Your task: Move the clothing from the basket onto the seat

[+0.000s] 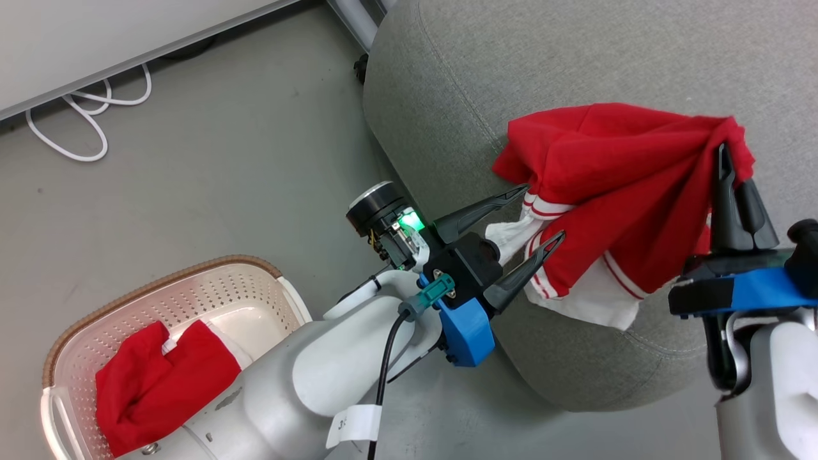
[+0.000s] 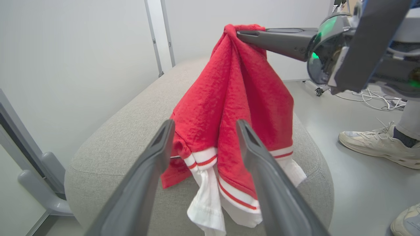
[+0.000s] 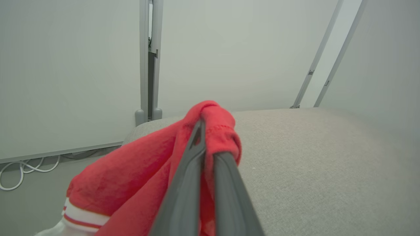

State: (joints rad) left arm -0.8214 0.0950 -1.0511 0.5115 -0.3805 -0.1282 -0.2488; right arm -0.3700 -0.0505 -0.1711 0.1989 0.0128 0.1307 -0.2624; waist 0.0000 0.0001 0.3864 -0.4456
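Clothing (image 1: pixel 613 172) is pinched at its bunched top by the closed right tool (image 1: pixel 723 156) so its hem is draped onto the seat (image 1: pixel 447 76); the left tool (image 1: pixel 544 211) is held open, empty.

**Head view.** The seat (image 1: pixel 447 96) is occupying the right and upper part of the floor (image 1: pixel 223 179). The basket (image 1: pixel 211 294) is standing on the floor at the lower left, well apart from the seat. A garment (image 1: pixel 613 172) is hanging over the seat's near edge. Its top is bunching between the closed fingers of the right gripper (image 1: pixel 724 156), and its hem is lying on the seat. The left gripper (image 1: pixel 545 211) is sitting just left of that hem, fingers spread toward it. A second garment (image 1: pixel 153 390) is lying in the basket. A cable (image 1: pixel 83 121) is lying beyond the basket, along the wall (image 1: pixel 96 38).

**Left wrist view.** A shoe (image 2: pixel 377 144) is standing on the floor beside the seat.
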